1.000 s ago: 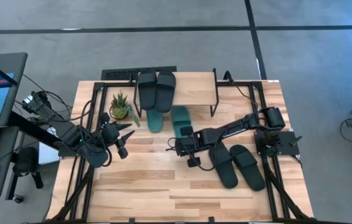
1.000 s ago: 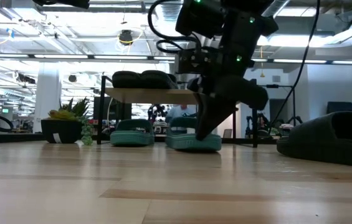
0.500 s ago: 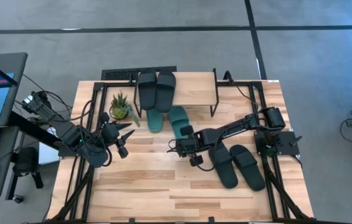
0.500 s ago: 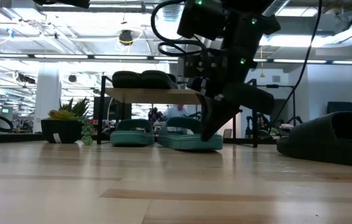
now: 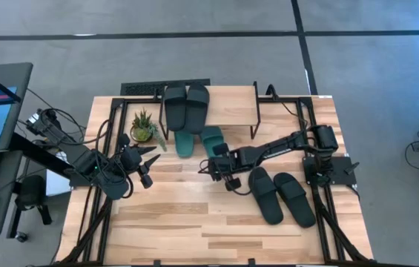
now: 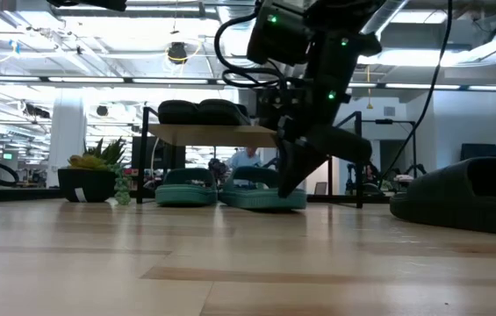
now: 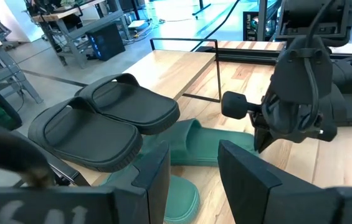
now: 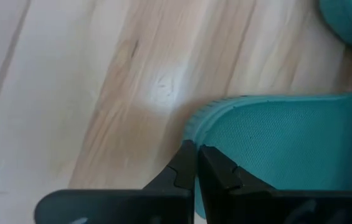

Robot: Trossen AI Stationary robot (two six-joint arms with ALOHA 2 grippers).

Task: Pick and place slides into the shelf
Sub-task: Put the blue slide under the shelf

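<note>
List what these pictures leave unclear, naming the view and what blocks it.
- High view: the right gripper covers part of the second teal slide.
- Low view: that arm hides the shelf behind it.
- Right wrist view: the picture edge crops the slide.
- Left wrist view: the left gripper blocks the first teal slide.

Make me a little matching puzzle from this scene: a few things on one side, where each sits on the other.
Things:
1. black pair of slides
2. potted plant
3. second black pair
4. right gripper

Places:
A. on the tabletop near the right arm's base
B. on top of the shelf
C. fingers shut at the edge of a teal slide
D. beside the shelf, near the left arm

Pairs: 1-B, 2-D, 3-A, 4-C
</note>
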